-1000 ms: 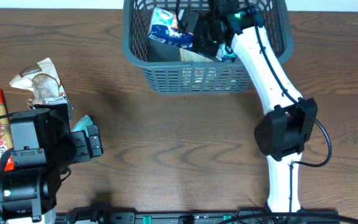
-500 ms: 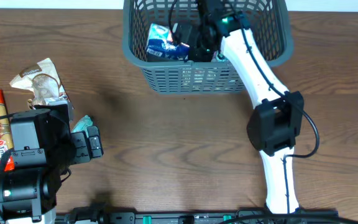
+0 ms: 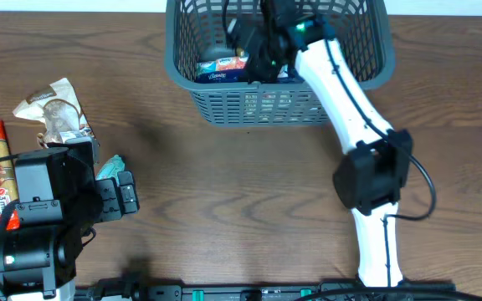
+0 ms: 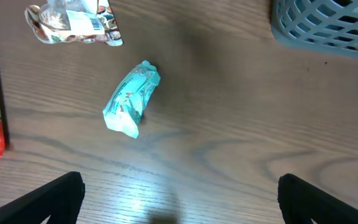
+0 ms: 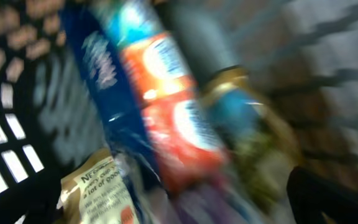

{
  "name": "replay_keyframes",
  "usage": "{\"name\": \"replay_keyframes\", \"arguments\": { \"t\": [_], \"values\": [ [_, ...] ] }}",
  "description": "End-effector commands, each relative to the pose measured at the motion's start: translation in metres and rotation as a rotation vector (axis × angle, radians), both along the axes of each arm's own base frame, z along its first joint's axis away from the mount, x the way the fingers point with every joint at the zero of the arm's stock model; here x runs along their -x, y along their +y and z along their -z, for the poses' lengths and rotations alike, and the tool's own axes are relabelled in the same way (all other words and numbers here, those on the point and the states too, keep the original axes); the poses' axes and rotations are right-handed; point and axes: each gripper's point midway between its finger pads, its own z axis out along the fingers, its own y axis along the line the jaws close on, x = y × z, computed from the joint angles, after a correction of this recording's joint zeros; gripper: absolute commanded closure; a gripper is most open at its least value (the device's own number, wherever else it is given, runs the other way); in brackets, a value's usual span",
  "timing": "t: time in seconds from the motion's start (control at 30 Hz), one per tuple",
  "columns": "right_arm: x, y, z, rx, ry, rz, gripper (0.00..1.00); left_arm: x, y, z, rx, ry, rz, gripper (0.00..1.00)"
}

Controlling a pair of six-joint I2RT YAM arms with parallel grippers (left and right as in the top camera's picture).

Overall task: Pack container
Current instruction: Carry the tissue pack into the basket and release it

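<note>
The container (image 3: 258, 107), a dark grey basket with slotted lattice walls and rounded corners, is set at the far edge of the desk (image 3: 249, 192), and packets (image 3: 220, 67) are seen within. The right pincer (image 3: 256, 43) is seen inside it, fingers spread apart. The left pincer (image 4: 179, 190) is held wide apart and empty above the desk.

Container (image 3: 258, 104): dark grey plastic basket, rectangular, rounded corners, slotted lattice walls. Sits upright at far edge of table (image 3: 224, 192), far rim cut off by frame. Partly loaded; blue-and-red packet (image 3: 222, 67) inside near left wall.
</note>
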Motion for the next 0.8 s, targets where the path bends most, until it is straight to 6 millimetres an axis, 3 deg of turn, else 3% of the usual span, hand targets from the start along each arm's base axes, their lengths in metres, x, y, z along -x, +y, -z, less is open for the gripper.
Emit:
{"name": "replay_keyframes", "arguments": {
  "t": [0.0, 0.07, 0.13, 0.27, 0.37, 0.47, 0.63, 0.77],
  "values": [
    [-0.014, -0.043, -0.122, -0.138, -0.206, 0.255, 0.23, 0.0, 0.0, -0.007, -0.003, -0.019, 0.01, 0.02],
    [-0.018, -0.072, -0.156, -0.177, -0.269, 0.384, 0.55, 0.0, 0.0, -0.007, -0.004, -0.019, 0.01, 0.02],
    [-0.019, -0.098, -0.182, -0.217, -0.312, 0.484, 0.76, 0.0, 0.0, -0.007, -0.004, -0.019, 0.01, 0.02],
    [-0.012, -0.152, -0.225, -0.328, -0.363, 0.666, 0.98, 0.0, 0.0, -0.007, -0.004, -0.019, 0.01, 0.02],
    [-0.005, -0.196, -0.246, -0.403, -0.385, 0.81, 0.99, 0.0, 0.0, -0.007, -0.004, -0.019, 0.01, 0.01],
    [0.0, -0.243, -0.25, -0.458, -0.376, 0.966, 0.99, 0.0, 0.0, -0.007, -0.004, -0.019, 0.01, 0.02],
    [0.009, -0.295, -0.217, -0.473, -0.252, 1.141, 0.99, 0.0, 0.0, -0.007, -0.004, -0.019, 0.01, 0.02],
    [0.003, -0.303, -0.187, -0.508, -0.131, 1.126, 0.99, 0.0, 0.0, -0.007, -0.004, -0.019, 0.01, 0.01]
  ]
}}
